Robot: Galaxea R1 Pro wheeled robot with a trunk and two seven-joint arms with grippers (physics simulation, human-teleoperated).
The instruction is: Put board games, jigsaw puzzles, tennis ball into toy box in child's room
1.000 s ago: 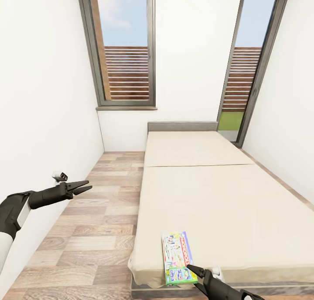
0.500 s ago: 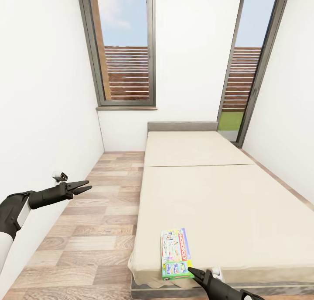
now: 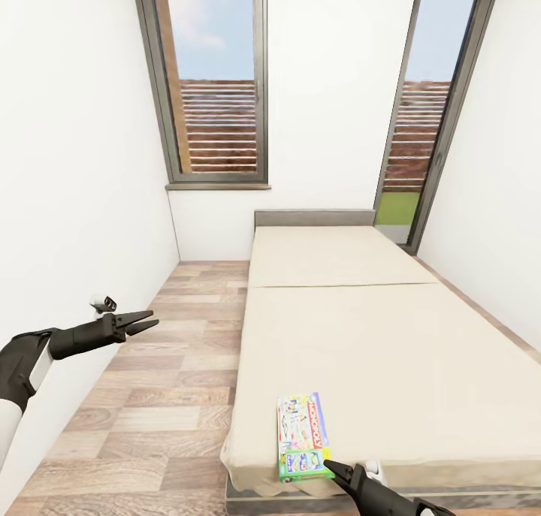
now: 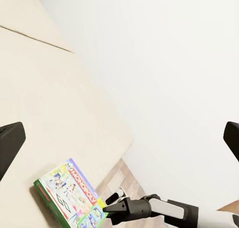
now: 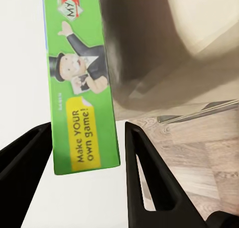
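Flat rectangular board game box with pale multicoloured cover and green edge (image 3: 303, 436) is held just above the near corner of the low beige-mattress bed with grey headboard (image 3: 391, 351), long side running along the bed, near end at the mattress edge, over the wood-plank floor (image 3: 161, 396) side.

Right pincer (image 3: 330, 469), black, two-fingered, sits at the box's near right corner, tips at the green end. In the right wrist view the box's green side panel (image 5: 82, 83), printed "Make YOUR own game!", stands between the two dark fingers (image 5: 147, 178); fingers closed about the box's thickness, holding it. In the left wrist view the same box (image 4: 72, 193) is just above the mattress corner with the right pincer (image 4: 110, 209) holding its end.

Left pincer (image 3: 144, 321) hangs over the floor to the left of the bed, well apart from the box, fingers parted, nothing in it. Its two finger tips (image 4: 11, 144) show spread wide at the frame edges of the left wrist view.

White walls, two tall dark-framed windows (image 3: 218, 80) behind the headboard.
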